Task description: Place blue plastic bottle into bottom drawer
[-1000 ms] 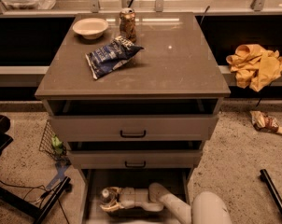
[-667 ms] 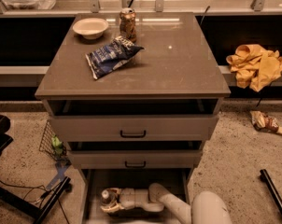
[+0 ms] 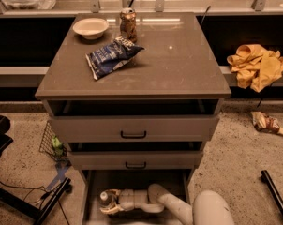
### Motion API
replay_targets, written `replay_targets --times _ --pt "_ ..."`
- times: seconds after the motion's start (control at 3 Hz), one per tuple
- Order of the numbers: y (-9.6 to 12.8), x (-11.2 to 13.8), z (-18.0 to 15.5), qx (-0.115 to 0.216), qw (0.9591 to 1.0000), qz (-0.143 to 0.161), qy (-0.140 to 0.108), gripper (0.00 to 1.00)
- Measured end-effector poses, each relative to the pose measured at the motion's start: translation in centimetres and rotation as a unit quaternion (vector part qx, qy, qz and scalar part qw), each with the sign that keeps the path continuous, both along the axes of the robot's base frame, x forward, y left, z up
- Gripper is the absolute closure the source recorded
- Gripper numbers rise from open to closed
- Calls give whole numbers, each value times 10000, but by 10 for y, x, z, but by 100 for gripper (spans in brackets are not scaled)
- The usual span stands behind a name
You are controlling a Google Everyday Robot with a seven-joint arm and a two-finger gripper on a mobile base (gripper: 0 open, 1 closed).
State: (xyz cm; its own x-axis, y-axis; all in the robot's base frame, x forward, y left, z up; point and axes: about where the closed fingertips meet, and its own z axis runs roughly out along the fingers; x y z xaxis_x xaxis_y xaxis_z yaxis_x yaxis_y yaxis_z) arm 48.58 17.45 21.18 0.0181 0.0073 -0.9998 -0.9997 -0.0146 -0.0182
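Observation:
The bottom drawer (image 3: 87, 196) is pulled out at the foot of the grey cabinet. My gripper (image 3: 109, 202) reaches into it from the right, low over the drawer floor at its left side. It is opening around the blue plastic bottle (image 3: 104, 198), whose white cap and clear neck show between the fingers. The rest of the bottle is hidden by the gripper. My white arm (image 3: 179, 205) crosses the drawer's right half.
On the cabinet top (image 3: 179, 64) are a white bowl (image 3: 90, 27), a brown patterned can (image 3: 128, 25) and a blue-and-white snack bag (image 3: 111, 56). The two upper drawers (image 3: 133, 128) stand slightly open. A yellow cloth (image 3: 256, 65) lies right, a wire basket (image 3: 52, 142) and cables left.

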Motion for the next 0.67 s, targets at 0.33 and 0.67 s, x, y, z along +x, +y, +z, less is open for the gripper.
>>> replay_targets --times 0.33,0.67 --pt "2 -1 0 14 10000 17 6 60" --pt "4 -2 1 24 10000 32 12 36"
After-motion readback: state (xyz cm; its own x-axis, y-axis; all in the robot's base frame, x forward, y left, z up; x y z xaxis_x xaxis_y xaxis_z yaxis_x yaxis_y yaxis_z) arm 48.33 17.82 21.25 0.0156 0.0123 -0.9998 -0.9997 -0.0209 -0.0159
